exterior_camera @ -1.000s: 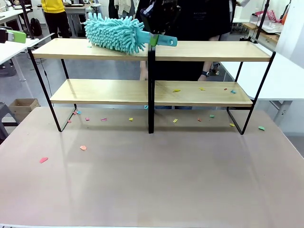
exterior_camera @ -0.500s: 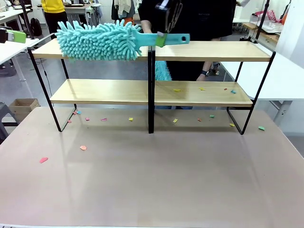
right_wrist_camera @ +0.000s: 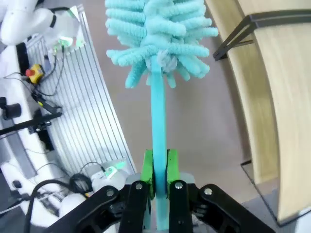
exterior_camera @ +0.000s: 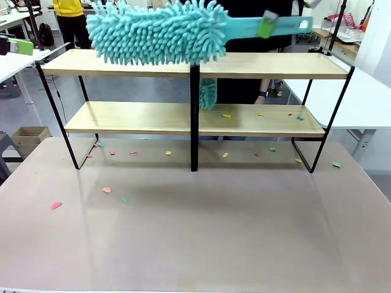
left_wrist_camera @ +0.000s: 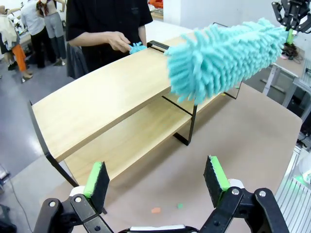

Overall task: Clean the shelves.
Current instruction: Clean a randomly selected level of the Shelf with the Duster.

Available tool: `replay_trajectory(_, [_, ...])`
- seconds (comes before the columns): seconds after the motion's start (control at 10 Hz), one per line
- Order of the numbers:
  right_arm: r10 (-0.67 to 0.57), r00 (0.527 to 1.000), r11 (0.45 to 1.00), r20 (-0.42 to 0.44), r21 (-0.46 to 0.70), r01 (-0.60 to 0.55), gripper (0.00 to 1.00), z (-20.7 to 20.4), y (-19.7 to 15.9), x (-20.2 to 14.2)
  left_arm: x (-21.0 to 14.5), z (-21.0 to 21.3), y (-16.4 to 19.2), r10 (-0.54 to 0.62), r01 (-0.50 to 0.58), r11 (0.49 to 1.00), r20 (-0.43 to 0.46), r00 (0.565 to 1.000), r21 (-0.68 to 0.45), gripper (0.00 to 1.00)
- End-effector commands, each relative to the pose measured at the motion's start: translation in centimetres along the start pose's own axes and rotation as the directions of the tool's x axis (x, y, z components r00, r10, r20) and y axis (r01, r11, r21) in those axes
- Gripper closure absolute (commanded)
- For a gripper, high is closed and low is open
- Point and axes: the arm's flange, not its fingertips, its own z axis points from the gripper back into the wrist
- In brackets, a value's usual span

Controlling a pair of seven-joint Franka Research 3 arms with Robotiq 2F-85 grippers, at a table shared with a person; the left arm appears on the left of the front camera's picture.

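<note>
Presently listed: one wide two-tier rack (exterior_camera: 128,117) of light wooden boards on a thin black metal frame, set at twelve o'clock on the large pinkish-beige bench (exterior_camera: 214,238), its two sections joined by a central black post (exterior_camera: 194,122). Handling, as judged: boards stiff and smooth, frame slender and probably light, so the rack may be shifted by a hard sideways sweep. If steadying is wanted, the post or a board edge would best be gripped.

One fluffy teal microfibre duster (exterior_camera: 159,32), head soft and yielding, flat plastic handle rigid. It is carried level over the bench in front of the rack, head toward ten o'clock, handle toward two o'clock; it is clear of the boards. The right tool (right_wrist_camera: 160,167) is clamped partway along the handle. The left tool (left_wrist_camera: 155,177) is held spread apart, nothing between its pads, facing the rack from over the bench.

Surroundings: small coloured paper scraps (exterior_camera: 227,116) are scattered on the lower right board and on the bench beneath the rack and toward seven o'clock. A second, smaller teal duster (exterior_camera: 208,93) is held by a person in black at the far side, just beside the post at the lower tier. It and the person's hand (left_wrist_camera: 116,41) may obstruct a sweep there.
</note>
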Motion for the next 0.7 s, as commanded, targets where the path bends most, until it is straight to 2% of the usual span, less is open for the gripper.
replay_trajectory(0.0, [-0.045, 0.996, 0.999, 0.083, 0.02, 0.043, 0.88, -1.7, 0.8, -3.4, -0.1, -0.2, 0.1, 0.004, -0.004, 1.0, 0.004, 1.0, -0.006, 0.0])
replay_trajectory(0.2, [-0.141, 0.979, 0.989, 0.148, 0.054, 0.134, 0.88, -0.8, 2.7, -7.2, -0.1, -0.2, 0.1, 0.004, -0.004, 1.0, 0.004, 1.0, -0.006, 0.0])
replay_trajectory(0.4, [-0.235, 0.951, 0.972, 0.2, 0.068, 0.226, 0.88, 1.3, 6.2, -12.9, -0.1, -0.2, 0.1, 0.004, -0.004, 1.0, 0.004, 1.0, -0.006, 0.0])
replay_trajectory(0.5, [-0.27, 0.933, 0.963, 0.236, 0.063, 0.263, 0.88, 2.8, 8.5, -17.2, -0.1, -0.2, 0.1, 0.004, -0.004, 1.0, 0.004, 1.0, -0.006, 0.0])
replay_trajectory(0.6, [-0.364, 0.891, 0.93, 0.271, 0.047, 0.366, 0.88, 4.2, 10.7, -22.2, -0.1, -0.2, 0.1, 0.004, -0.004, 1.0, 0.004, 1.0, -0.006, 0.0])
